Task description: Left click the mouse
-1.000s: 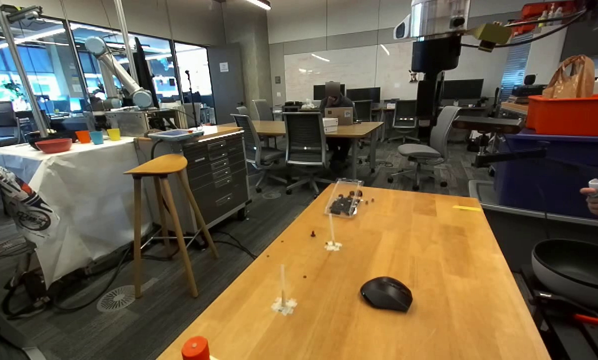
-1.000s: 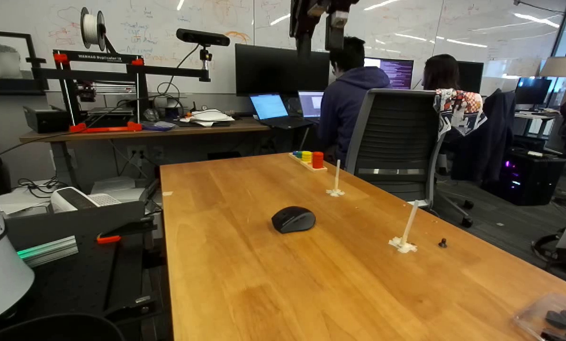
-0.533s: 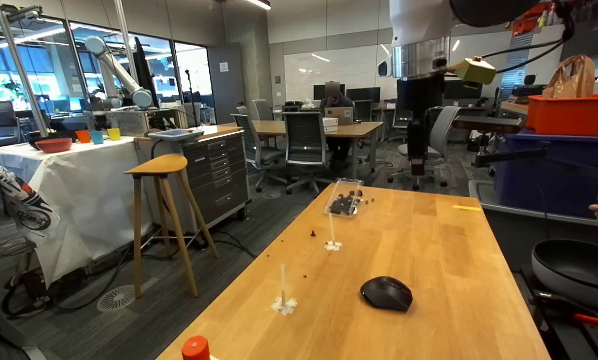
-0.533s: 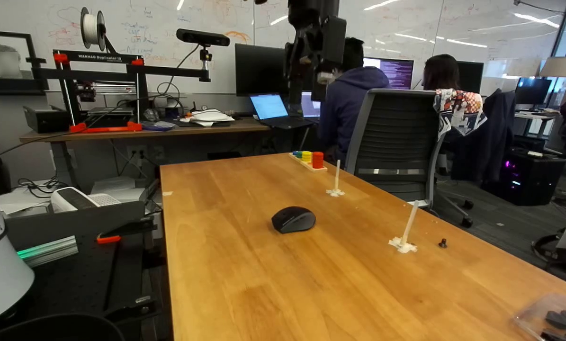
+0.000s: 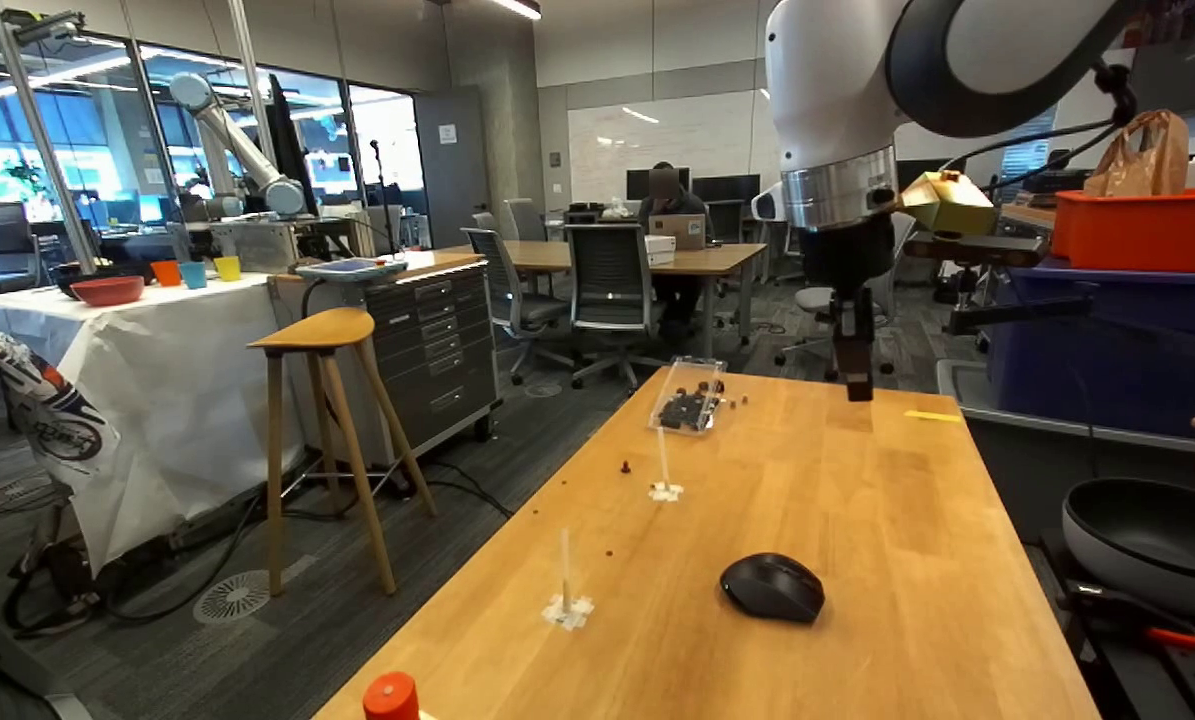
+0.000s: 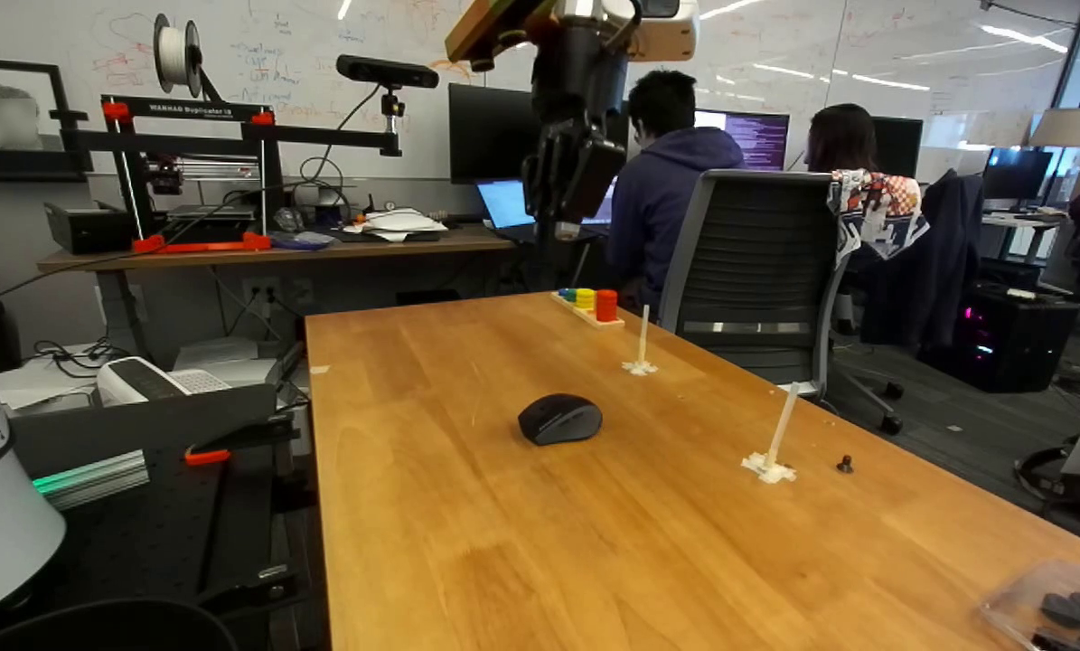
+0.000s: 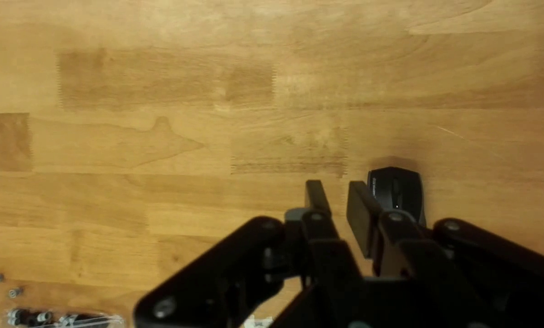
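The mouse [image 5: 773, 588] is a low black dome lying on the wooden table [image 5: 857, 480]. It also shows in an exterior view, where the mouse [image 6: 560, 420] is away from all other objects. Above the table hangs my gripper [image 5: 860, 388], pointing down and clear of the surface. In the wrist view a narrow gap is left in the gripper [image 7: 337, 191], with bare wood seen through it. The mouse [image 7: 397, 189] appears there to the right of the fingers, its wheel and buttons visible, its rear covered by the right finger [image 7: 360, 214]. Nothing is held.
Two thin pegs, the nearer peg [image 5: 565, 570] and the farther peg [image 5: 663, 458], stand taped upright on the table. A clear tray [image 5: 669, 388] of dark bits lies at the far end. Coloured stacking rings [image 6: 605, 306] sit at an edge.
The arm has come down, bringing the gripper lower over the table, and it has turned somewhat. The fingers have drawn closer together. The mouse has stayed in place.
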Robot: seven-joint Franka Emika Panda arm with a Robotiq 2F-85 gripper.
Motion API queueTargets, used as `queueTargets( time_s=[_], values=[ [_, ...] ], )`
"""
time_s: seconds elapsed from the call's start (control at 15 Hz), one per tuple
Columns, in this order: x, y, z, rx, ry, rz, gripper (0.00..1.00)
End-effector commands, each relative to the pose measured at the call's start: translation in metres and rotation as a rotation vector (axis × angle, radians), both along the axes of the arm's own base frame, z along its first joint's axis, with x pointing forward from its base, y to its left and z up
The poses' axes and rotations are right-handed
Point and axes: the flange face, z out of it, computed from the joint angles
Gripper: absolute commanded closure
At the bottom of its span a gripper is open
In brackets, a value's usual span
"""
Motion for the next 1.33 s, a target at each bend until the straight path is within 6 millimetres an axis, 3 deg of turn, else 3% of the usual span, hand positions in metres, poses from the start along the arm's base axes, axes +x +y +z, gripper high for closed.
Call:
queueTargets(
  time_s=[0.0,0.6,1.27],
  values=[
    [0.000,0.008,0.001,-0.027,-0.008,0.035,0.99],
    [0.019,0.018,-0.043,-0.057,-0.095,0.108,0.97],
    [0.020,0.055,-0.086,-0.059,-0.051,0.187,0.97]
  ],
)
